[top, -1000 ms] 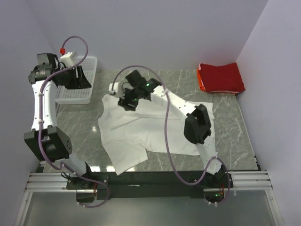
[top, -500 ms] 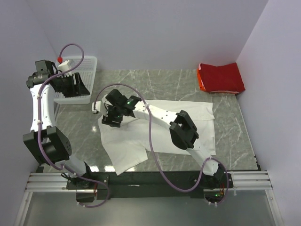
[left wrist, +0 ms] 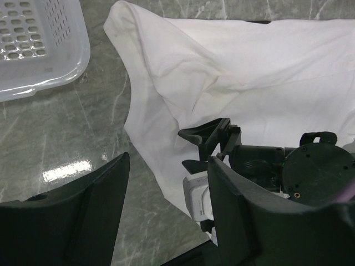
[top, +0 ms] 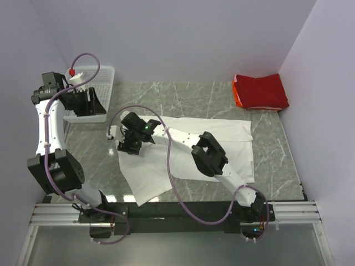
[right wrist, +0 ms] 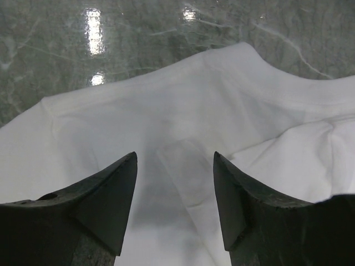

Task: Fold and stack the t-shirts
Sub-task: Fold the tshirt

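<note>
The white t-shirt (top: 147,169) lies spread out and rumpled on the grey marble table (top: 285,160). It also shows in the left wrist view (left wrist: 238,72) and the right wrist view (right wrist: 183,100). The red t-shirt (top: 260,91) lies folded at the back right corner. My right gripper (top: 128,145) reaches across to the white shirt's left part; it is open and empty just above the cloth (right wrist: 175,160). My left gripper (top: 89,103) is held high beside the basket, open and empty (left wrist: 168,166), looking down on the right gripper (left wrist: 195,152).
A white plastic mesh basket (top: 105,75) stands at the back left; its corner shows in the left wrist view (left wrist: 33,50). The right arm's links and purple cable stretch over the white shirt. White walls close in the table on three sides.
My right gripper has swept left and nearer, from the shirt's back edge to its left part. The left arm shifted slightly by the basket, then held still.
</note>
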